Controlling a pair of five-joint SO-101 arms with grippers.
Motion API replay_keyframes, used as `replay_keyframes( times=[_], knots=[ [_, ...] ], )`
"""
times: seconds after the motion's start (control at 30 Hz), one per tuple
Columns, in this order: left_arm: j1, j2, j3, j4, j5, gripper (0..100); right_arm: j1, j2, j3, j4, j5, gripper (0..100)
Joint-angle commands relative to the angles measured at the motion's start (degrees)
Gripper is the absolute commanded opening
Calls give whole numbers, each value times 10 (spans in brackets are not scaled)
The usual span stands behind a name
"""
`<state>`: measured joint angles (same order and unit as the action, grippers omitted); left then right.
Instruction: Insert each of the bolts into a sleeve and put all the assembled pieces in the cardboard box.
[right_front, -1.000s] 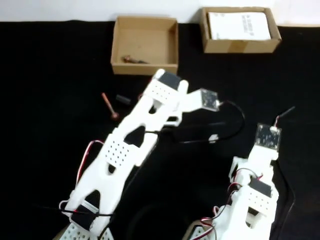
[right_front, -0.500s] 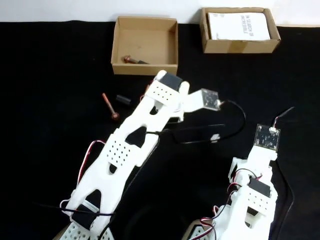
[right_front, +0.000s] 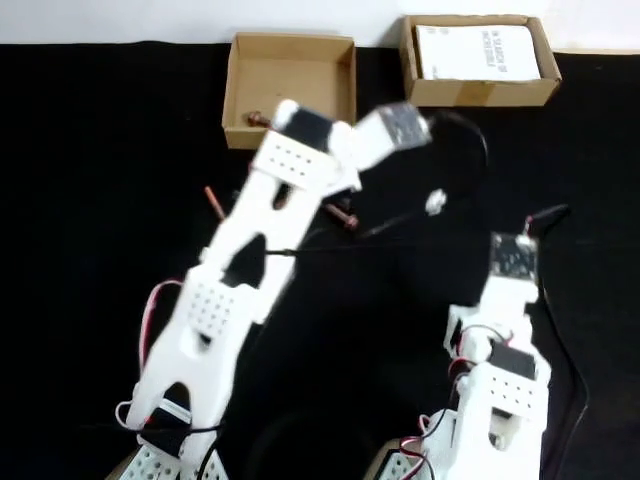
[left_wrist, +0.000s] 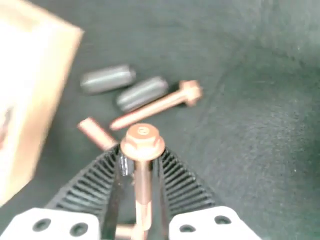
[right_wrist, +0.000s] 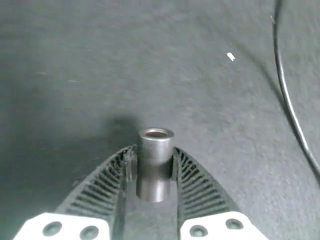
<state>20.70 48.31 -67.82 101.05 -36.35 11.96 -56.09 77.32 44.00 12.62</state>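
Left gripper (left_wrist: 141, 152): nearly closed, clamped on a copper bolt (left_wrist: 143, 140). The shank sits between the pads and the hex head sticks out past the tips. It hangs over the table (right_front: 100, 150), just in front of the cardboard box (right_front: 290, 42), which sits at the far edge, left of centre.

On the table under it:
- one dark sleeve (left_wrist: 106, 79) with a second sleeve (left_wrist: 142, 93) beside it
- a second bolt (left_wrist: 157, 105) right against the second sleeve
- the end of a third bolt (left_wrist: 94, 131), partly behind a finger

A small copper piece (right_front: 257, 118) lies in the box's near left corner; too small to tell more.

Right gripper (right_wrist: 153, 152): clamped on a held sleeve (right_wrist: 155, 167), open bore pointing out past the tips, over the near right part of the table.
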Motion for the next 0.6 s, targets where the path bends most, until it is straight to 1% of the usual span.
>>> replay_keyframes(
  times=[0.0, 0.1, 0.17, 0.3, 0.37, 0.43, 0.57],
  knots=[
    [-3, -163, 79, 4, 30, 9, -63, -15, -140, 132, -4, 6],
    [-3, -295, 179, 4, 54, 9, -130, -15, -262, 254, -4, 6],
    [-3, -386, 243, 3, 65, 9, -177, -15, -333, 313, -4, 6],
    [-8, -559, 364, 3, 80, 9, -268, -15, -430, 391, -14, 6],
    [-28, -637, 408, 3, 93, 9, -305, -15, -453, 401, -55, 6],
    [-61, -705, 438, 2, 106, 9, -332, -15, -461, 394, -107, 6],
    [-145, -814, 465, 2, 155, 9, -373, -15, -452, 314, -203, 6]
  ],
)
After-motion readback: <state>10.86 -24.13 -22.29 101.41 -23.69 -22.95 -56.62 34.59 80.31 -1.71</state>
